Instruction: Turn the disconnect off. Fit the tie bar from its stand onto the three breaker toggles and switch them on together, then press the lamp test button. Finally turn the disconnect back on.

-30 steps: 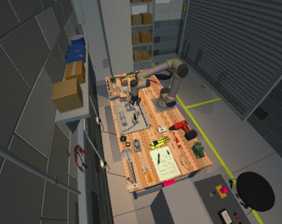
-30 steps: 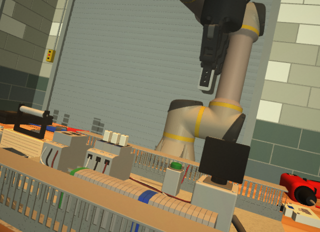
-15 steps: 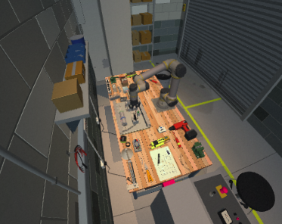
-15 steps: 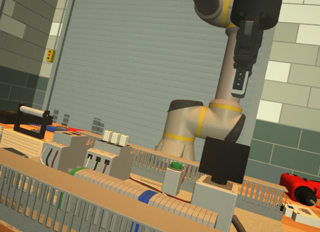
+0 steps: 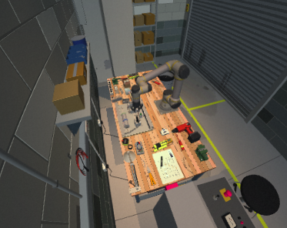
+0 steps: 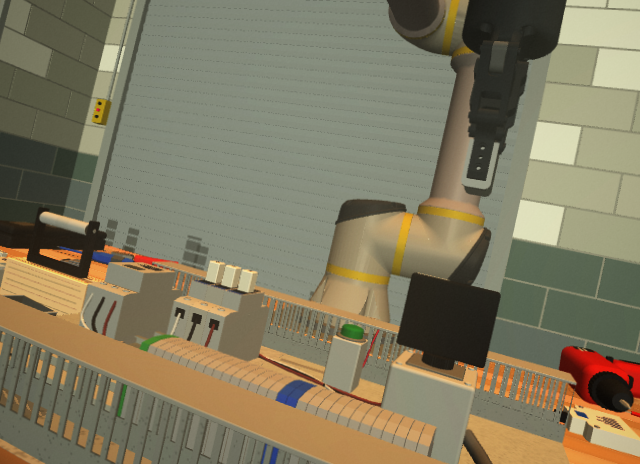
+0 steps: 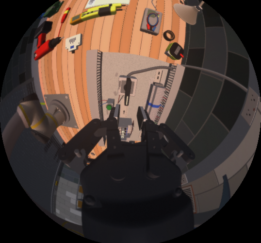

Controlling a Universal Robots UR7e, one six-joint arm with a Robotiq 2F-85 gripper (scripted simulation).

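On the grey panel [image 5: 132,119] at the bench's far half sit the disconnect [image 6: 438,366], with its black handle [image 6: 447,319] on a grey box, the green lamp test button [image 6: 352,331], and the three white breaker toggles [image 6: 231,275]. The disconnect handle [image 7: 127,91] lies straight ahead in the wrist camera, and my gripper [image 6: 481,165] hangs well above it, partly open and empty. The pale tie bar [image 6: 64,222] rests on its black stand [image 6: 57,242] at the panel's far left end.
A roller door and brick wall stand behind the bench, with the arm's base [image 6: 393,252] just beyond the panel. Slotted wire ducts [image 6: 155,397] and a terminal row border the panel. A red drill [image 6: 599,379], tester [image 7: 96,12] and paper sheet lie further along the bench.
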